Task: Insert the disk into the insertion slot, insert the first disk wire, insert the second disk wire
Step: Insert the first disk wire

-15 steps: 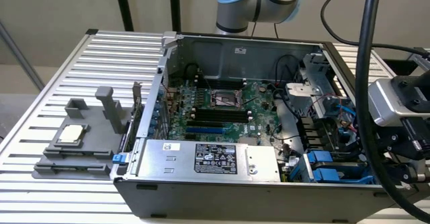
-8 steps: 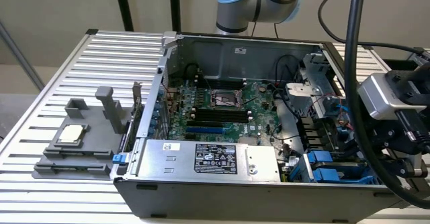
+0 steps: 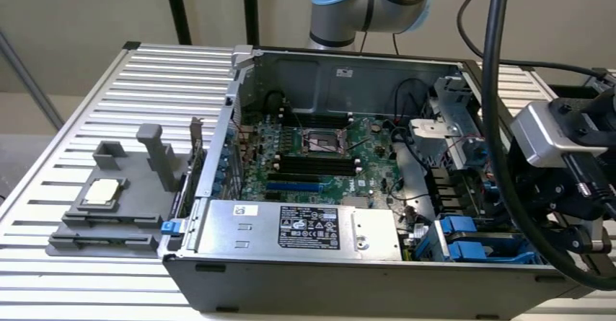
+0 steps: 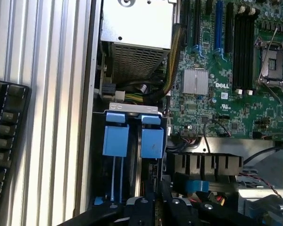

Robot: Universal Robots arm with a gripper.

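step: disk insertion, seemingly near done | disk [image 4: 151,141] in blue carrier stands in slot [image 3: 472,243], 4 o'clock corner of case [image 3: 337,285] | gripper [image 4: 162,209] near slot, shut | further pushing calls for square alignment

Smooth blue plastic insertion slot [image 4: 116,139], silver metal power-supply box [image 3: 239,229], ribbed metal table [image 3: 164,72]

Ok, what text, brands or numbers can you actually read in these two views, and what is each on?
"DELL": white letters on the green motherboard, beside the silver finned heatsink.
Too small to read: the black label on the silver power-supply box.
Too small to read: the white sticker on the grey case's back wall.
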